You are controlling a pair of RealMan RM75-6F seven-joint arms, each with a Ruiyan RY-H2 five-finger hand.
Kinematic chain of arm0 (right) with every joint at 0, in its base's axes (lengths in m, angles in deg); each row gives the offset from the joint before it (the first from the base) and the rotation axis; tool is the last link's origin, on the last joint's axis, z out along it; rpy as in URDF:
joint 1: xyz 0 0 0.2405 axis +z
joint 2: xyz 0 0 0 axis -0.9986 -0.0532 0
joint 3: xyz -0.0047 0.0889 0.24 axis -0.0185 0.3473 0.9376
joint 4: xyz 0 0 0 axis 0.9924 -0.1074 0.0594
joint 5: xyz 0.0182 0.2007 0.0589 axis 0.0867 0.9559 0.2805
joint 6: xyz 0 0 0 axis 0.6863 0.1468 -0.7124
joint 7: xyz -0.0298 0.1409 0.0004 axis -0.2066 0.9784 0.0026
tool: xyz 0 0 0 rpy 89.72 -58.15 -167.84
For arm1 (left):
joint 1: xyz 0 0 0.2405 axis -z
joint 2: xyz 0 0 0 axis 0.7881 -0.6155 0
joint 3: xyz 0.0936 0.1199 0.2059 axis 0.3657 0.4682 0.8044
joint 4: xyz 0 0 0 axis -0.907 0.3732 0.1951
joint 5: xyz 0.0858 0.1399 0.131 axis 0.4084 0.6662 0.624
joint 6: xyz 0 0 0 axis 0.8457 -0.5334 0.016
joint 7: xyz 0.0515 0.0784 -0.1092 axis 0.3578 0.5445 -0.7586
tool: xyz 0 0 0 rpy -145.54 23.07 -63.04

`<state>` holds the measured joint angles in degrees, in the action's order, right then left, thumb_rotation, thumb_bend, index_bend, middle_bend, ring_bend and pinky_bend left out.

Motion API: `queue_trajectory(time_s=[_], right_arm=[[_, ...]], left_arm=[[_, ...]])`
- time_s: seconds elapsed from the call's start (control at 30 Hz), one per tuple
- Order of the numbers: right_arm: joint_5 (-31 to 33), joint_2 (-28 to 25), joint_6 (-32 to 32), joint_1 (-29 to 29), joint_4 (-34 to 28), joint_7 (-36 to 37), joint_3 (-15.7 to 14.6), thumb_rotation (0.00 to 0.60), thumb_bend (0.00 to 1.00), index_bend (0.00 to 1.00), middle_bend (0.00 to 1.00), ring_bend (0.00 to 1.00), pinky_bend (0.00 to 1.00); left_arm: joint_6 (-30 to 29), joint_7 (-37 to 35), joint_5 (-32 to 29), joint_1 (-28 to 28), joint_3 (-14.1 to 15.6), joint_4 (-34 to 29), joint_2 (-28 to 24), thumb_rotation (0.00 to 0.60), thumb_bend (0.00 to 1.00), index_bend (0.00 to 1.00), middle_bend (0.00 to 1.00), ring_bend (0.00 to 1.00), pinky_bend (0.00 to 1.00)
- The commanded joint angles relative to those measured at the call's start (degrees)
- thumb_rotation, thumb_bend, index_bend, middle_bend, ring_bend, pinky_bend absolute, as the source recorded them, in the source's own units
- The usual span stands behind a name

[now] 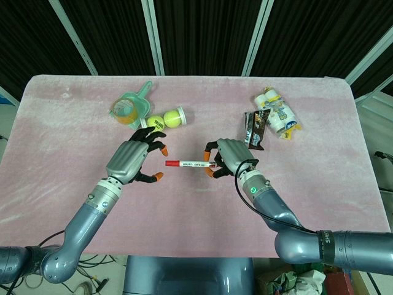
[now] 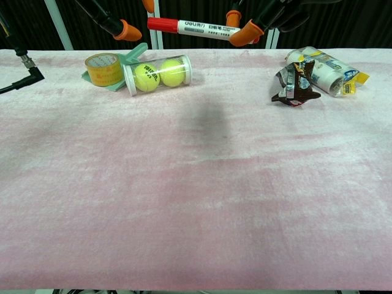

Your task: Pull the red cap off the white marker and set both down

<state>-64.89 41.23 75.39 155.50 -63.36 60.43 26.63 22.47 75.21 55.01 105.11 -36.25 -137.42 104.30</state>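
My right hand [image 1: 226, 157] holds the white marker [image 1: 195, 164] level above the pink cloth, gripping its right end. The red cap [image 1: 172, 163] is on the marker's left end and points toward my left hand [image 1: 136, 157]. That hand hovers just left of the cap with its fingers spread and nothing in them; a small gap separates its fingertips from the cap. In the chest view the marker [image 2: 202, 27] with its red cap [image 2: 162, 24] shows along the top edge, with orange fingertips [image 2: 252, 30] of the right hand around it.
A clear tube of tennis balls [image 1: 166, 120], a roll of yellow tape [image 1: 124, 112] and a green scoop [image 1: 140, 97] lie at the back left. A dark snack wrapper [image 1: 255, 129] and a white-and-yellow packet [image 1: 277, 112] lie at the back right.
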Motion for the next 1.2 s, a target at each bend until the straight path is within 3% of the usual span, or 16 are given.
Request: queue_trajectory(time_s=[0.03, 0.83, 1.2], right_arm=[[-0.11, -0.06, -0.08, -0.05, -0.03, 0.09, -0.04, 0.6, 0.41, 0.79, 1.0, 1.0, 0.96], [-0.05, 0.9, 0.3, 0.5, 0.1, 0.01, -0.46, 0.6, 0.41, 0.79, 1.0, 1.0, 0.96], [-0.02, 0.83, -0.03, 0.57, 0.03, 0.13, -0.51, 0.6, 0.41, 0.79, 1.0, 1.0, 0.96]], left_arm=[[-0.17, 0.09, -0.12, 0.04, 0.09, 0.03, 0.06, 0.6, 0.24, 0.42, 0.16, 0.0, 0.07], [-0.41, 0.43, -1.22, 0.95, 0.13, 0.75, 1.0, 0.6, 0.24, 0.45, 0.17, 0.0, 0.07], [-0.54, 1.04, -1.5, 1.71, 0.18, 1.18, 2.13, 0.6, 0.29, 0.47, 0.17, 0.0, 0.06]])
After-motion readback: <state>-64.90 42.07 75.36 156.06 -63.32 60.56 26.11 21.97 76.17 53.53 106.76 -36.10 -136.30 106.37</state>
